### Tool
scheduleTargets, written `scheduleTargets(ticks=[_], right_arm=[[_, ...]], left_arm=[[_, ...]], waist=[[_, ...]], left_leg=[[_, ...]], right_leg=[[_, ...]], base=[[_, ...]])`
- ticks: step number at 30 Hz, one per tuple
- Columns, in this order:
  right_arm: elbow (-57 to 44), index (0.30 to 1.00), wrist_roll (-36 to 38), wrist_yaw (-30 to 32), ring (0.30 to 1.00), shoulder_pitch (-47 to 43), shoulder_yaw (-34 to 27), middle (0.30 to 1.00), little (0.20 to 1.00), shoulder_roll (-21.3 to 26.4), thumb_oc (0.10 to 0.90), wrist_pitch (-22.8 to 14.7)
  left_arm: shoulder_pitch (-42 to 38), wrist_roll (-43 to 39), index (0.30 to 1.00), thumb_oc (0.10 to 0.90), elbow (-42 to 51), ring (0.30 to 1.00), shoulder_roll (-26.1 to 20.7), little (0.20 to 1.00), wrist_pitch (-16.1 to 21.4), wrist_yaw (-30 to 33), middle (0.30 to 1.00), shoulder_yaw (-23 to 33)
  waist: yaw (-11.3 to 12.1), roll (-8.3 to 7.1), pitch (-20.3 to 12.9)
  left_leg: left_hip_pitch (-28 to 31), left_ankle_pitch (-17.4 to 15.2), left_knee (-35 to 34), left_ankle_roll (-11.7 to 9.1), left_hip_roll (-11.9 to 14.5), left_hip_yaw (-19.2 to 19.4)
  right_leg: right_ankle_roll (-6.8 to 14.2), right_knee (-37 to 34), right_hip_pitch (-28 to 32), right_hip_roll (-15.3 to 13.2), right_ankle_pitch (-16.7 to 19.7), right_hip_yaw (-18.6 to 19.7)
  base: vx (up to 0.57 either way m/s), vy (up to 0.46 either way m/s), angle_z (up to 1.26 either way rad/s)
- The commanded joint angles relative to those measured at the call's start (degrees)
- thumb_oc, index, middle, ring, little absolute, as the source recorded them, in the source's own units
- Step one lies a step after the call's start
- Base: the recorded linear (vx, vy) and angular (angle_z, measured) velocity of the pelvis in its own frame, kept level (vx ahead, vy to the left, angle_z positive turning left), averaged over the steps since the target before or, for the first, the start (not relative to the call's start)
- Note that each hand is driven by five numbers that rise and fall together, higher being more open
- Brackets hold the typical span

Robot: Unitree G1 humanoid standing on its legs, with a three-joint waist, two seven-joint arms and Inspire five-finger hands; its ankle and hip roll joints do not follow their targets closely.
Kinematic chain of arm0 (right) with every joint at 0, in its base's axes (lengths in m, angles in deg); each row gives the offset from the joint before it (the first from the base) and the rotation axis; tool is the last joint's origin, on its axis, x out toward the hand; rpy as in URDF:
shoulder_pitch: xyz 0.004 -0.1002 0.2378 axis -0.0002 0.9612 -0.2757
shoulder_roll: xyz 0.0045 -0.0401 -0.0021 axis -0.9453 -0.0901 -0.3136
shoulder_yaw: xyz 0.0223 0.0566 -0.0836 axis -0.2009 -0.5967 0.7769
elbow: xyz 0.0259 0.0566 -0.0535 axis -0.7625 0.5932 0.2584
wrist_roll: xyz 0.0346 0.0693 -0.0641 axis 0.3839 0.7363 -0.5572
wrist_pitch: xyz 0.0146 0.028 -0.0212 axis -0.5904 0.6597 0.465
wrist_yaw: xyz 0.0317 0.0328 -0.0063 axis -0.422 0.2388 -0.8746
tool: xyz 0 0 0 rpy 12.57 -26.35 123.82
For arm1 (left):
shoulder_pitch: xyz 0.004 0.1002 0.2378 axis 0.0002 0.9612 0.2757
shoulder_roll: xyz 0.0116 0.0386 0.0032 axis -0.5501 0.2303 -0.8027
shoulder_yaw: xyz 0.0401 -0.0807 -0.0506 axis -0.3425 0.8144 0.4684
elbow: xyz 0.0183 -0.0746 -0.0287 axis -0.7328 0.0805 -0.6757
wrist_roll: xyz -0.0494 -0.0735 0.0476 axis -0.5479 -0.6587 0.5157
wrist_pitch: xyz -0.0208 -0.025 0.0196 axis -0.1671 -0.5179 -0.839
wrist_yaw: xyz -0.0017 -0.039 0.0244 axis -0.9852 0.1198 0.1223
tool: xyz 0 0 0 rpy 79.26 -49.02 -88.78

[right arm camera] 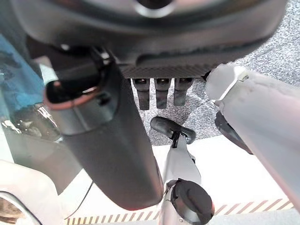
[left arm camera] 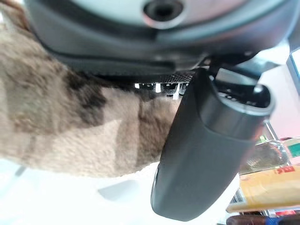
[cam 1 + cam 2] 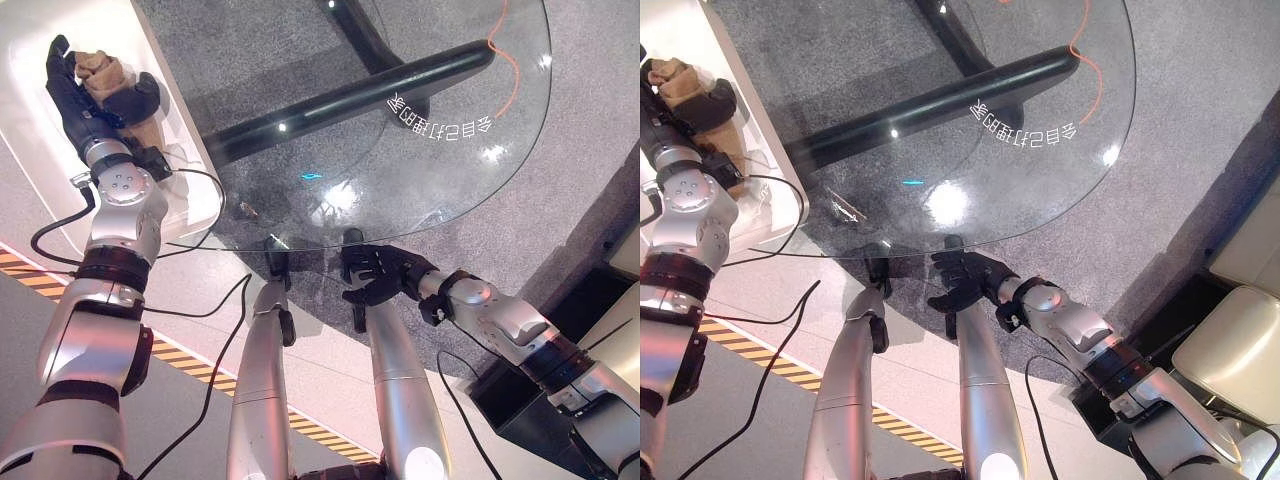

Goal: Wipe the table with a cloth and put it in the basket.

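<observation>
Left robot hand is open at the cloth (image 3: 103, 72) inside the white basket (image 3: 30, 110); soft, light, bunchable. Right robot hand (image 3: 378, 275) relaxed beside the glass surface (image 3: 400, 150).

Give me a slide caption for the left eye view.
Left hand is open over a tan cloth in the white basket; right hand rests open by the glass table.

The cloth (image 3: 103, 72) is tan and beige with darker brown patches, mottled in the left wrist view. Both hands, left (image 3: 75, 95) and right (image 3: 378, 275), are black. The table (image 3: 450, 150) is clear glass with white print and a black bar beneath. The basket (image 3: 35, 120) is white. The carpet (image 3: 600, 120) is speckled grey; the floor stripe (image 3: 185, 365) is yellow and black.
</observation>
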Motion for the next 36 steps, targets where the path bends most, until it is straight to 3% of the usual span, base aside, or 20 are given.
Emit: scheduleTargets(ticks=[1,7,15,18,23,28,29,30,34,36], right_arm=[[-8.66,0.9,1.07,0.33,0.9,7.19,-3.74,0.9,0.9,-1.79,0.8,-2.94],[-11.58,0.9,-2.18,0.81,0.9,12.43,-6.02,0.9,0.9,-3.49,0.8,-3.22],[-13.58,0.9,-5.28,0.49,0.9,17.33,-8.04,0.9,0.9,-5.01,0.8,-4.56],[-13.32,0.9,-5.63,0.32,0.9,18.5,-8.4,0.9,0.9,-5.28,0.8,-5.64],[-11.61,0.9,-6.4,-0.37,0.9,21.09,-9.33,0.9,0.9,-6.91,0.8,-8.1],[-6.89,0.9,-8.62,-1.54,0.9,25.19,-11.59,0.9,0.9,-9.18,0.8,-11.79],[-6.03,0.9,-8.23,-1.71,0.9,25.93,-12.24,0.9,0.9,-9.34,0.8,-12.45],[-5.12,0.9,-7.65,-1.93,0.9,26.79,-12.96,0.9,0.9,-9.51,0.8,-12.79],[0.78,0.9,-7.53,-3.1,0.9,29.61,-15.59,0.9,0.9,-11.47,0.8,-14.98],[3.62,0.9,-7.8,-3.52,0.9,30.89,-16.22,0.9,0.9,-12.65,0.8,-15.73]], left_arm=[[5.76,7.68,0.9,0.8,6.77,0.9,-4.3,0.9,7.82,6.72,0.9,5.21],[13.86,16.85,0.9,0.8,18.72,0.9,-1.25,0.9,11.75,11.48,0.9,11.2],[21.88,29.6,0.9,0.8,34.22,0.9,0.31,0.9,13.11,17.02,0.9,16.46],[23.29,30.27,0.9,0.8,37.52,0.9,-0.3,0.9,13.92,16.06,0.9,17.24],[28.74,26.99,0.9,0.8,42.72,0.9,1.86,0.9,16.19,6.39,0.9,16.15],[39.78,27.24,0.9,0.8,46.85,0.9,8.22,0.9,13.21,-6.7,0.9,11.17],[41.48,29.4,0.9,0.8,47.52,0.9,8.91,0.9,12.8,-6.44,0.9,10.3],[43.58,25.19,0.9,0.8,48.13,0.9,9.23,0.9,11.11,-9.72,0.9,9.41],[49.11,16.11,0.9,0.8,44.48,0.9,10.67,0.9,10.63,-19.23,0.9,7.04],[51.52,14.41,0.9,0.8,42.88,0.9,11.21,0.9,10.51,-21.81,0.9,6.06]], waist=[[2.63,0.35,-1.31],[3.82,0.91,-1.31],[5.05,1.42,-1.31],[5.36,1.5,-1.31],[6.05,1.44,-1.31],[6.96,1.18,-1.31],[7.12,1.15,-1.31],[7.27,1.06,-1.31],[7.54,1.1,-1.43],[7.55,1.13,-3.2]], left_leg=[[4.3,-4.56,-0.1,0.33,-3.4,1.53],[6.29,-4.9,-0.73,0.6,-4.05,0.85],[9.69,-4.84,-1.84,0.7,-4.83,-0.07],[11.3,-4.81,-2.43,0.61,-4.82,-0.18],[16.38,-4.55,-4.35,0.15,-4.8,-0.76],[24.62,-3.93,-7.66,-0.01,-4.77,-1.71],[26.09,-3.79,-8.29,0.0,-4.77,-1.96],[28.29,-3.73,-9.12,-0.15,-4.57,-2.15],[36.24,-3.31,-12.72,-0.41,-3.91,-2.52],[38.39,-3.17,-14.34,-0.57,-3.57,-2.71]], right_leg=[[1.34,-3.6,3.55,2.65,-1.04,-0.42],[0.97,-3.99,5.85,2.41,-1.91,-1.21],[0.48,-4.7,9.64,2.58,-2.63,-1.94],[0.45,-5.12,11.3,2.56,-2.83,-2.16],[0.81,-6.23,16.21,2.49,-3.2,-2.82],[1.14,-8.64,24.69,2.55,-3.56,-3.47],[1.21,-9.28,26.29,2.55,-3.51,-3.51],[1.38,-9.94,28.62,2.43,-3.62,-3.5],[1.81,-12.93,37.23,1.87,-3.6,-4.29],[1.79,-14.6,39.9,1.76,-3.53,-4.77]], base=[[0.0,-0.048,0.02],[-0.01,-0.043,0.03],[-0.03,-0.052,0.04],[-0.04,-0.067,0.02],[-0.05,-0.1,0.01],[-0.07,-0.125,-0.01],[-0.08,-0.17,-0.03],[-0.05,-0.118,-0.03],[-0.05,-0.127,-0.01],[0.02,-0.115,-0.01]])
